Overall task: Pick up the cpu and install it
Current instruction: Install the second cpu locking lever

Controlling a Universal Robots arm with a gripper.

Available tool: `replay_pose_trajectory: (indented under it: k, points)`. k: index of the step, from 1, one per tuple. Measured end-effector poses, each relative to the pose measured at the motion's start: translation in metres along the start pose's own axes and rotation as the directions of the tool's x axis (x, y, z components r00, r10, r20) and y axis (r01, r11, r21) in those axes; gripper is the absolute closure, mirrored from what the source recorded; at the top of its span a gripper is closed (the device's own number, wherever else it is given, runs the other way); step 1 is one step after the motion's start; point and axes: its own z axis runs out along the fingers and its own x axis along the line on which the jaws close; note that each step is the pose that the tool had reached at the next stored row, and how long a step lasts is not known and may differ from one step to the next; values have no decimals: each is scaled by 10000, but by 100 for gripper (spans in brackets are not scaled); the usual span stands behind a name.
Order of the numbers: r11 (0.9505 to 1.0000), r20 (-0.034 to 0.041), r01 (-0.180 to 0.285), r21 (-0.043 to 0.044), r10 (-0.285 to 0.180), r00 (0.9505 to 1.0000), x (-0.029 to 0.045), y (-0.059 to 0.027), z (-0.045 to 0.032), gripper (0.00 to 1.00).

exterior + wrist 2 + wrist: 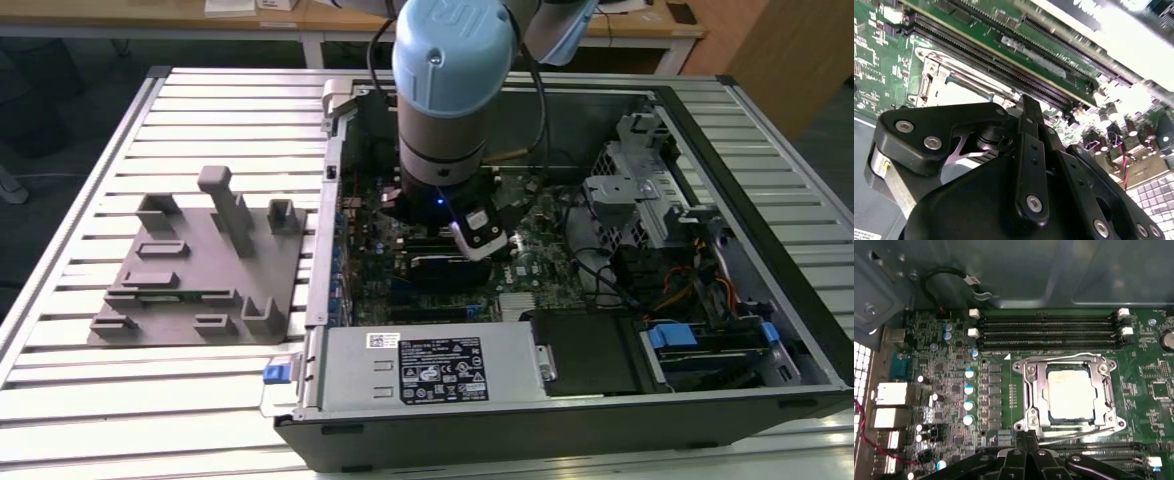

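The cpu (1070, 392), a pale silvery square, lies flat in the metal-framed socket (1030, 390) on the green motherboard (954, 365), seen in the first wrist view. In the second wrist view one edge of the cpu (966, 91) shows past the black gripper body. My gripper (1026, 436) hangs just off one side of the socket frame, its two black fingers pressed together with nothing between them. In the exterior view the arm (447, 110) reaches straight down into the open computer case (747, 130).
Dark memory slots (1049, 330) run along one side of the socket, with capacitors (969, 390) beside it. A grey fixture (200, 270) sits on the slatted table at the exterior view's left. The labelled power supply (427, 365) and a drive cage (641, 190) crowd the case.
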Motion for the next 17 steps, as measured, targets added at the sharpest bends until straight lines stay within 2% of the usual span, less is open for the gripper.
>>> replay_pose_trajectory:
  k: [2,6,7,9,10,11,17]
  points:
    - [10000,0,-2,-37,2,10000,-1,-23,-4,89]
    - [9996,-12,-11,-295,10,10000,-3,-98,-6,89]
    - [9993,-16,-15,-386,14,10000,-3,-109,-4,89]
    - [9978,-29,-26,-666,25,10000,2,-112,-1,89]
    - [9970,-34,-32,-775,29,10000,6,-112,-1,89]
    - [9966,-36,-34,-823,31,10000,8,-112,0,89]
    - [9965,-27,-30,-831,27,10000,25,-121,26,89]
